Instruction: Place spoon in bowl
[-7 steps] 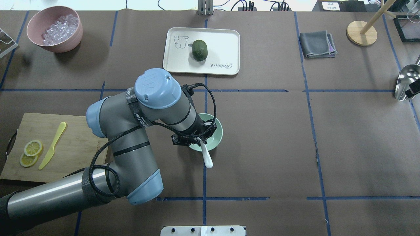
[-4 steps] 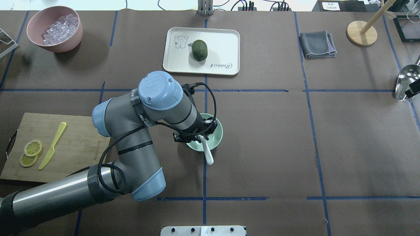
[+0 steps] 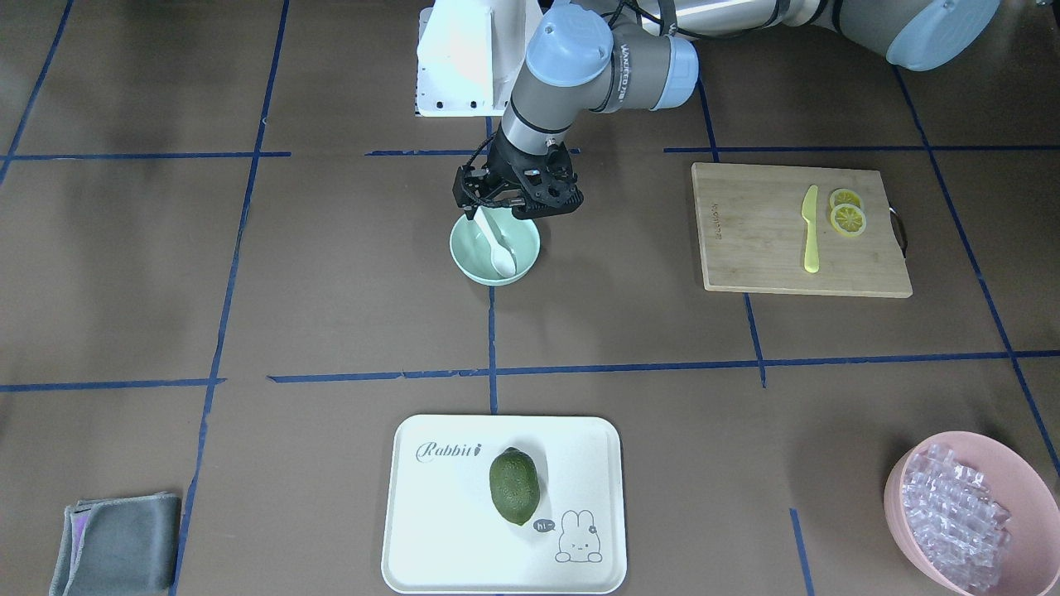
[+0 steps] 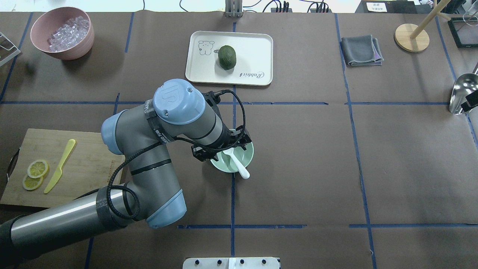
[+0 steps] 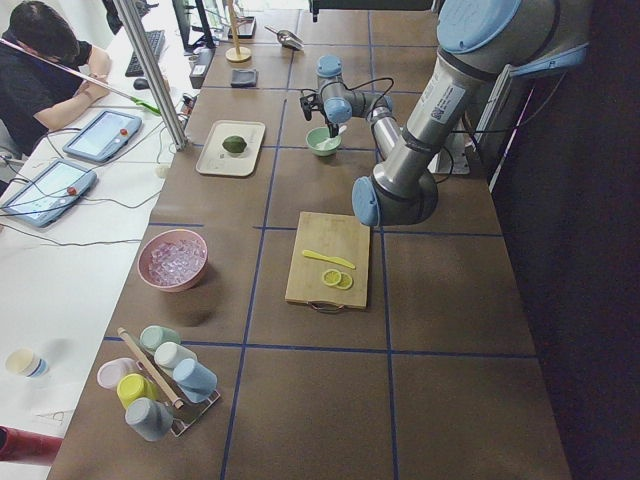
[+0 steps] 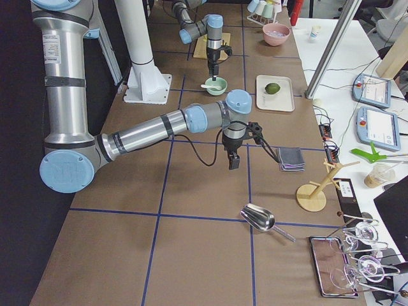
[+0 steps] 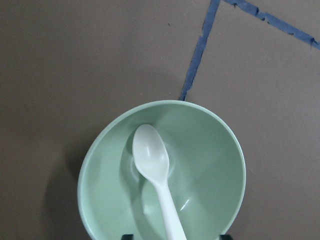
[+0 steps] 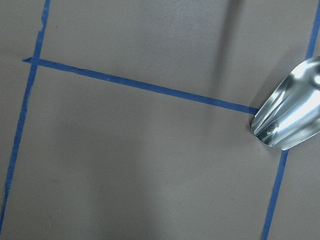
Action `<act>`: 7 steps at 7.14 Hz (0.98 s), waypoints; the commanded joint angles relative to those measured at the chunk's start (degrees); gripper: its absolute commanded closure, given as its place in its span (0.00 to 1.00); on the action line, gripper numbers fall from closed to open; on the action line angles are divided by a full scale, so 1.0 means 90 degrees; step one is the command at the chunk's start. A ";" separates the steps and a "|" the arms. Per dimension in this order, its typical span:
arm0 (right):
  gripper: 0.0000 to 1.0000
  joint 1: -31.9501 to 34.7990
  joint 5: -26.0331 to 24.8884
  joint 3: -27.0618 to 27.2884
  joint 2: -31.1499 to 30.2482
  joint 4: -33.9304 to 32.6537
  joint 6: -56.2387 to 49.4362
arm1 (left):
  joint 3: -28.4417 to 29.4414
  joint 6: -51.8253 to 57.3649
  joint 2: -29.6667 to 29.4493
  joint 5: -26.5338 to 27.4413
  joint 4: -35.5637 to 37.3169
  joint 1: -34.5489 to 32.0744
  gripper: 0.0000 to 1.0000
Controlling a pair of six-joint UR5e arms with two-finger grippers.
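The white spoon lies in the pale mint-green bowl, scoop at the bowl's middle. Its handle leans over the rim on the robot's side, seen in the overhead view. The left wrist view shows the scoop on the bowl's glossy inside. My left gripper hangs just above the bowl's robot-side rim, jaws open on either side of the handle. In the overhead view it covers the bowl's left part. My right gripper shows clearly only in the exterior right view, high over bare table; I cannot tell its state.
A white tray with a green fruit lies beyond the bowl. A cutting board with a yellow-green knife and lemon slices is at the left. A pink bowl, a grey cloth and a metal scoop stand further off.
The left gripper moved away from the robot over the bowl and opened. The spoon, held a second ago with its handle sticking out towards the robot, now rests in the bowl.
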 commanded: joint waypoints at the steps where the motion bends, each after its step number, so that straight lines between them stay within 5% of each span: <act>1: 0.00 0.0426 0.0752 -0.0478 -0.0007 0.0019 -0.0336 | -0.0567 0.0688 0.0331 -0.0633 0.0611 -0.0638 0.00; 3: 0.00 0.1081 0.0817 -0.1046 -0.0017 0.0049 -0.1457 | -0.1494 0.2512 0.1334 -0.1048 0.1529 -0.1419 0.00; 7: 0.00 0.1834 0.0221 -0.1322 -0.0251 0.0049 -0.1863 | -0.1752 0.6232 0.3081 -0.2005 0.2100 -0.3440 0.00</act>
